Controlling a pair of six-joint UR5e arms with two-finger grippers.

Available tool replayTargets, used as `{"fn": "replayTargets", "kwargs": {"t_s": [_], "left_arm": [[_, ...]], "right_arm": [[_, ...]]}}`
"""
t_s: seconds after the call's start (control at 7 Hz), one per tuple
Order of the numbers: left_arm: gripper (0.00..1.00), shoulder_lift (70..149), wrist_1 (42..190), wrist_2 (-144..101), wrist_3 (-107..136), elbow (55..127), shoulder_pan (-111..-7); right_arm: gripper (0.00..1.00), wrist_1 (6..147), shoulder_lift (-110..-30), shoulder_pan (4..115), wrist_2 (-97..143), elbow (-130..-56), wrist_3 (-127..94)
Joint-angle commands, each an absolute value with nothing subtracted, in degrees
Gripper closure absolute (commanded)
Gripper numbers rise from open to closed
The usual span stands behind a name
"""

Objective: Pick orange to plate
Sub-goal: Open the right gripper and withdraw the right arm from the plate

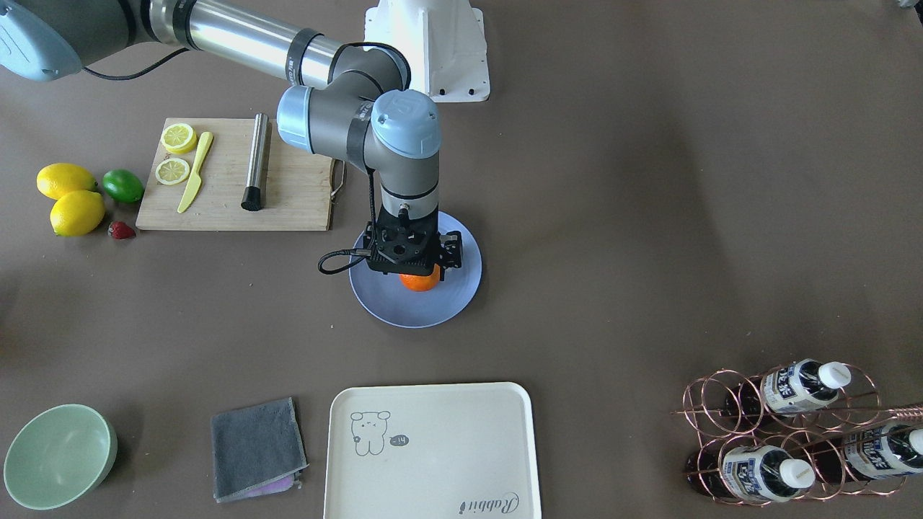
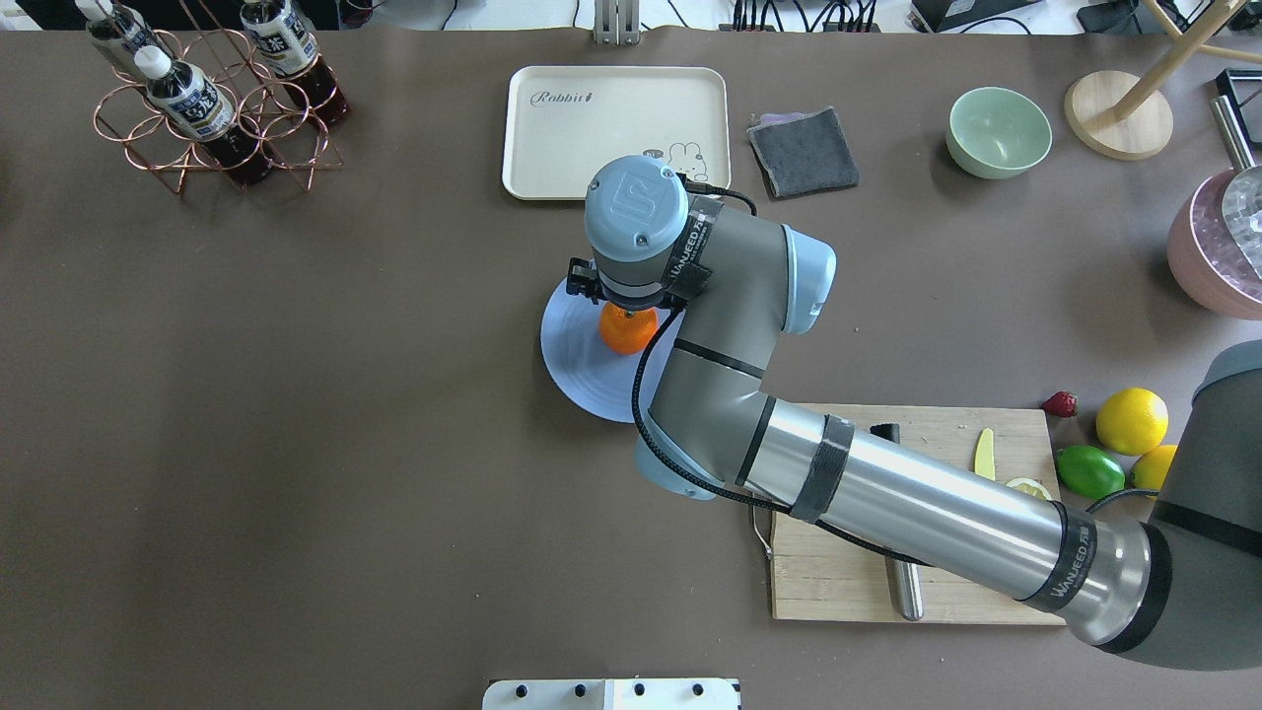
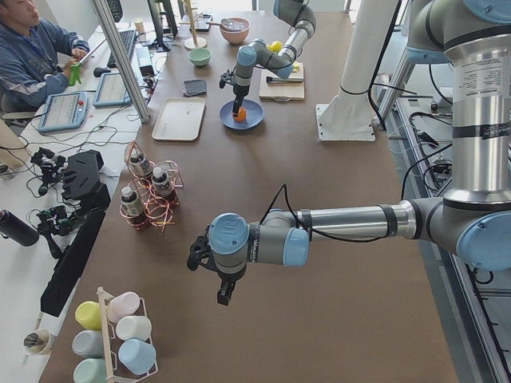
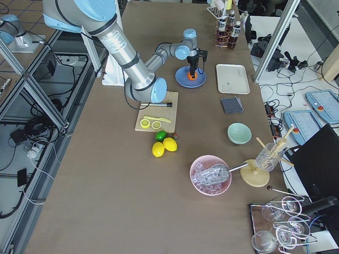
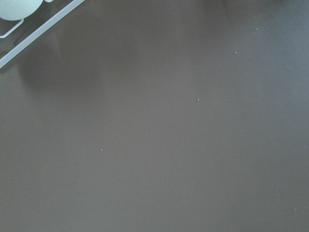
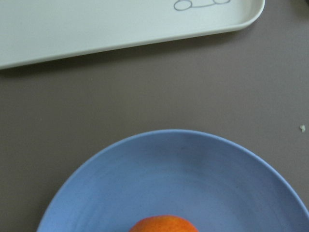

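Note:
The orange (image 1: 420,281) sits in the middle of the blue-lavender plate (image 1: 404,306), directly under my right gripper (image 1: 417,265). The wrist body hides the fingers from above, so I cannot tell whether they hold the fruit, but it rests on the plate. In the overhead view the orange (image 2: 628,333) peeks out beneath the wrist over the plate (image 2: 572,365). The right wrist view shows the orange's top (image 6: 163,224) at the bottom edge, over the plate (image 6: 193,164). My left gripper (image 3: 224,294) hangs over bare table far from the plate; I cannot tell its state.
A cutting board (image 1: 231,202) with lemon halves, a yellow knife and a steel rod lies beside the plate. Two lemons (image 1: 66,180), a lime (image 1: 122,185) and a strawberry lie beyond it. A cream tray (image 1: 433,447), grey cloth (image 1: 256,447), green bowl (image 1: 58,454) and bottle rack (image 1: 793,432) line the far edge.

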State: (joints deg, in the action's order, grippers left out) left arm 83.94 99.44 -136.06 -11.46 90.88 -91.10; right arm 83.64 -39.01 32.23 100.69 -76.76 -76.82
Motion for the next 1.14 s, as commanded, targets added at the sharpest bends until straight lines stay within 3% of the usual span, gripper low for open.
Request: {"fn": "replayTargets", "kwargs": {"t_s": [0.0, 0.14, 0.43, 1.0], "left_arm": [[0.01, 83.9, 99.5, -136.1, -11.4, 90.9, -90.8], [0.01, 83.9, 99.5, -136.1, -11.4, 90.9, -90.4], [0.01, 83.9, 99.5, -136.1, -11.5, 90.9, -90.4], [0.01, 84.1, 99.6, -136.1, -11.5, 90.2, -89.6]], "right_arm": [[0.00, 84.9, -40.0, 39.6, 108.7, -79.5, -72.8], [0.00, 86.7, -43.8, 43.6, 111.0, -82.4, -65.8], [0.00, 86.7, -62.1, 53.0, 114.4, -95.0, -46.4], [0.00, 82.6, -83.7, 73.8, 127.4, -98.3, -12.6]]}}
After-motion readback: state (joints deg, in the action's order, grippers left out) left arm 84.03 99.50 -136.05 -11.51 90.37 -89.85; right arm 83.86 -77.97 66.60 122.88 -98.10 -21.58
